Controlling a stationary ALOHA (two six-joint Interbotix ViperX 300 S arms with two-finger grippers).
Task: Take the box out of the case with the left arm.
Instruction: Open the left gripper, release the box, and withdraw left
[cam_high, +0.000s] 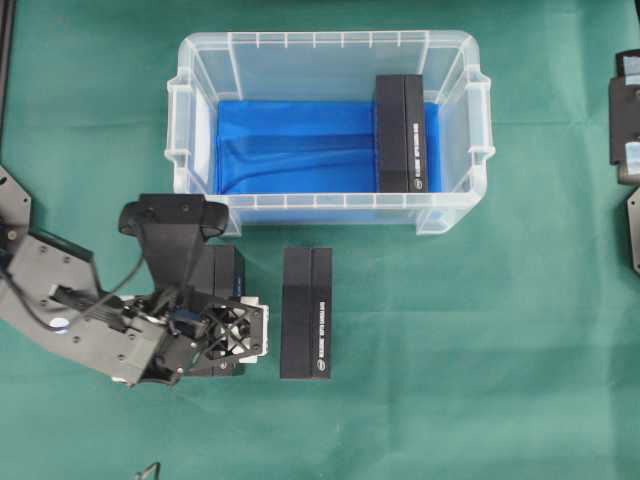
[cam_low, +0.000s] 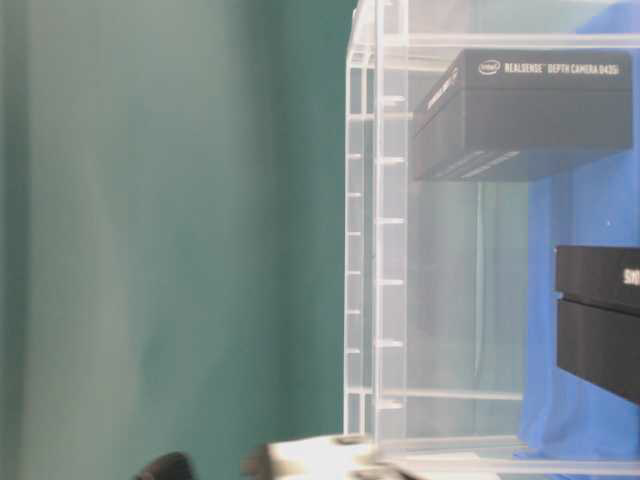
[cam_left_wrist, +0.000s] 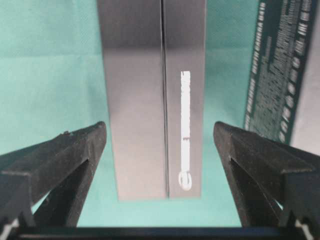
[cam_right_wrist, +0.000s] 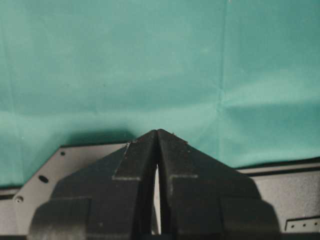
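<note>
left arm (cam_high: 110, 310) hiding a box (cam_high: 228, 270), edge showing

We note that the case (cam_high: 330, 130) is open at the top, and most of its blue-lined floor (cam_high: 295, 145) lies bare; only the black box (cam_high: 401, 133) against its right wall takes up room there. The clear walls bar entry from the sides. On the green table (cam_high: 480, 350), a second box (cam_high: 306, 312) lies just in front of the case, beside the left gripper (cam_left_wrist: 160, 145), whose spread fingers (cam_left_wrist: 65, 155) flank another box (cam_left_wrist: 152, 95). To the right the cloth lies bare.
</note>
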